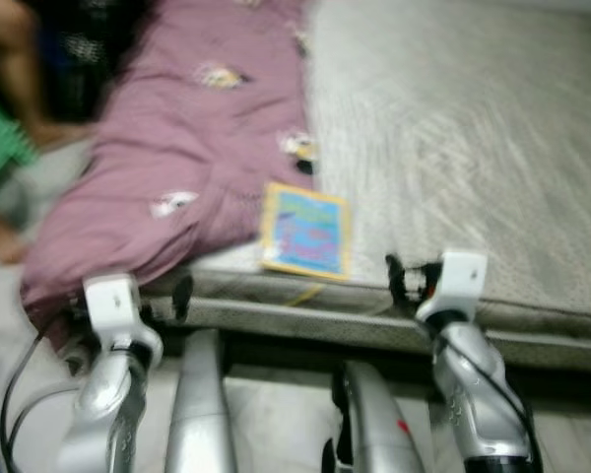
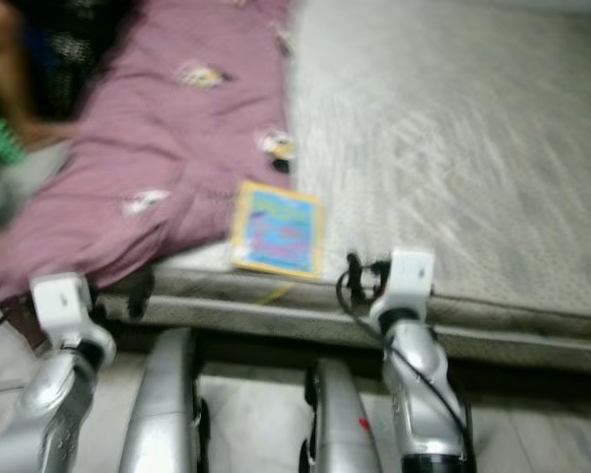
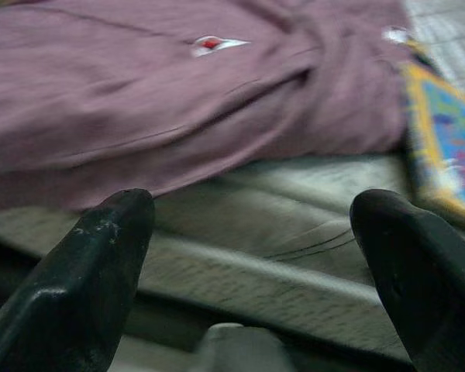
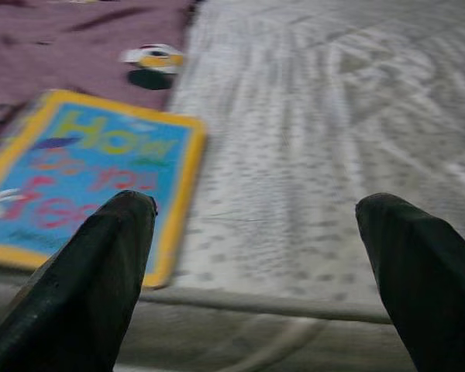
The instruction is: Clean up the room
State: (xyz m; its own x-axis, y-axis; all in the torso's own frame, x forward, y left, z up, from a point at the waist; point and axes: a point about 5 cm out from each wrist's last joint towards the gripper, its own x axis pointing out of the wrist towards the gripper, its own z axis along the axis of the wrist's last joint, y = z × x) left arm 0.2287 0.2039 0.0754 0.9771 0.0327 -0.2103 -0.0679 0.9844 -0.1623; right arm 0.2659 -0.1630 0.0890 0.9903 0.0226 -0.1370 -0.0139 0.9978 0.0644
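Fingers (image 4: 101,279) of the right gripper (image 4: 256,271) stand wide apart with nothing between them, aimed over the front edge of the mattress (image 1: 453,128). Fingers (image 3: 85,271) of the left gripper (image 3: 256,263) are likewise spread wide and hold nothing, aimed at the mattress edge below the purple blanket (image 1: 177,148).

Both silver arms are raised in front of the robot, forearms reaching forward and up toward the bed. The left arm (image 1: 113,374) ends near the hanging corner of the blanket; the right arm (image 1: 468,365) ends at the mattress edge, just to the right of the book. Cables run along both arms.

A book (image 1: 307,232) with a yellow border and blue cover lies flat on the mattress, close to its front edge. Its long axis runs away from the robot, slightly tilted; the coloured cover lettering reads upright from the robot's side. Its left edge lies against the blanket; whether it overlaps the cloth cannot be determined.

The blanket, printed with small pictures, lies crumpled along the left part of the mattress and drapes over the front corner. A person's limbs (image 1: 10,79) and a green garment show blurred at far left.
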